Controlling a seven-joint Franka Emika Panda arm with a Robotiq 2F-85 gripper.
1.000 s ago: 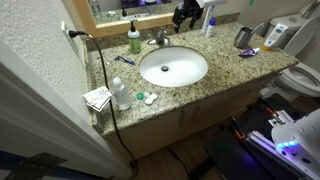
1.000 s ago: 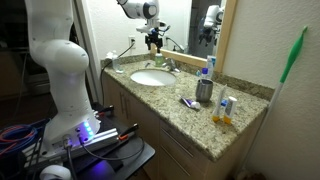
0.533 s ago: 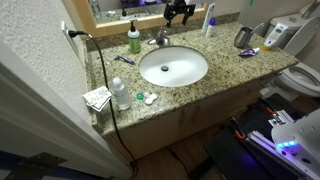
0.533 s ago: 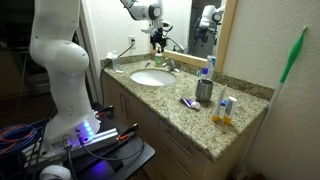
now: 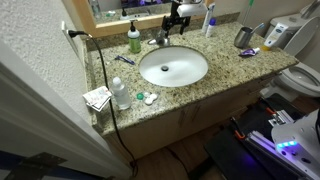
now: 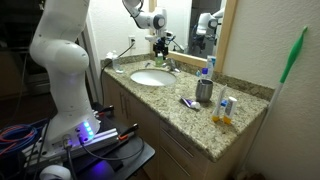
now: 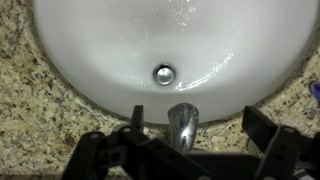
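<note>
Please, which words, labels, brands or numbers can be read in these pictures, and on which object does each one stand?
No text can be read in any view.
Green bottle: label too small and blurred to read.
Blue-capped bottle: label blurred.
Paper at the counter edge: print too small to read.
Faucet and sink in the wrist view: no writing visible.
</note>
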